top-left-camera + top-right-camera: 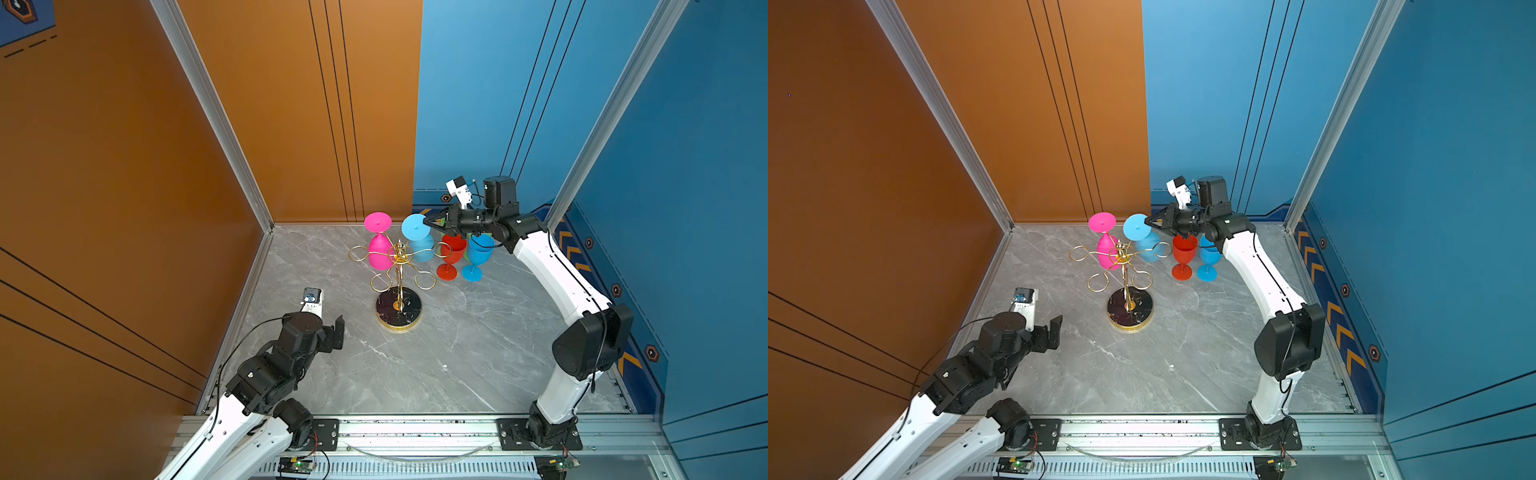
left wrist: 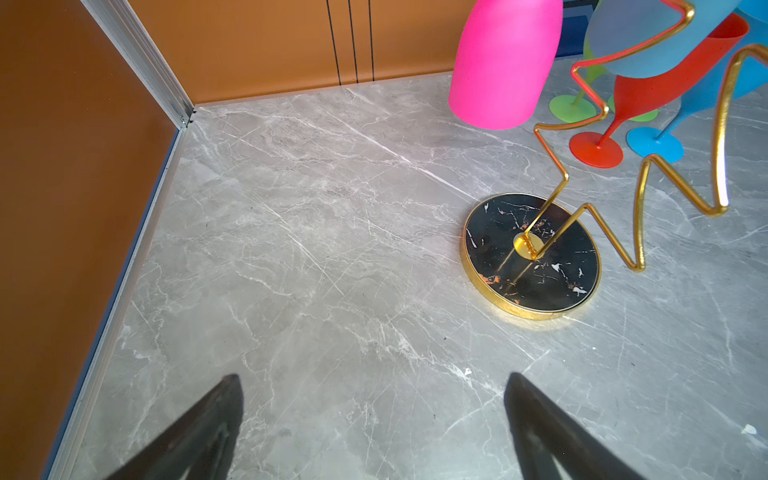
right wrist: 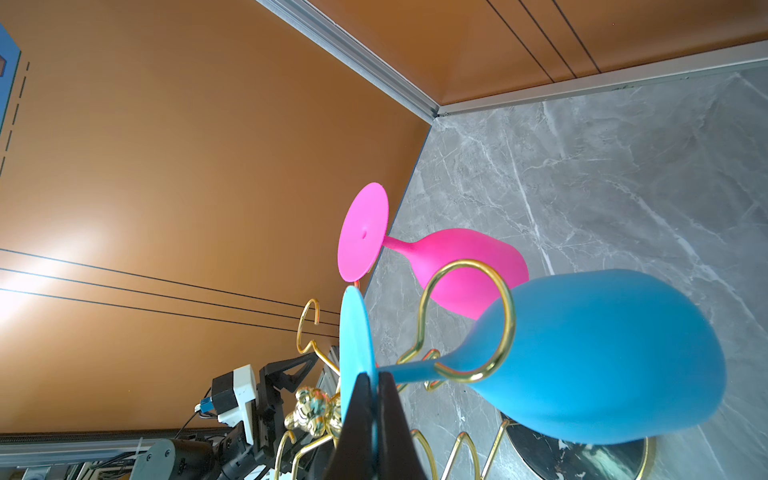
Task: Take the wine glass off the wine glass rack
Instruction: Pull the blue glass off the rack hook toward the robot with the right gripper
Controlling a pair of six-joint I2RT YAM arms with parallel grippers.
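Observation:
The wine glass rack (image 1: 399, 307) (image 1: 1130, 309) (image 2: 532, 257) is a gold wire stand on a round black marbled base, mid-table. A light-blue wine glass (image 1: 422, 249) (image 1: 1150, 249) (image 3: 602, 357) hangs tilted with its bowl down, and its stem passes through a gold loop (image 3: 469, 316). My right gripper (image 1: 428, 224) (image 1: 1148, 223) (image 3: 374, 376) is shut on the edge of this glass's foot disc. A pink wine glass (image 1: 379, 249) (image 1: 1106, 249) (image 2: 503, 62) (image 3: 457, 266) hangs upside down beside it. My left gripper (image 1: 338, 332) (image 1: 1054, 328) (image 2: 374, 376) is open and empty, well above the table at the front left of the rack.
A red glass (image 1: 451, 253) (image 1: 1183, 253) and a blue glass (image 1: 478, 253) (image 1: 1208, 257) stand upright on the table right of the rack, under my right wrist. A green glass foot (image 2: 571, 106) shows behind them. The orange wall is close behind the rack.

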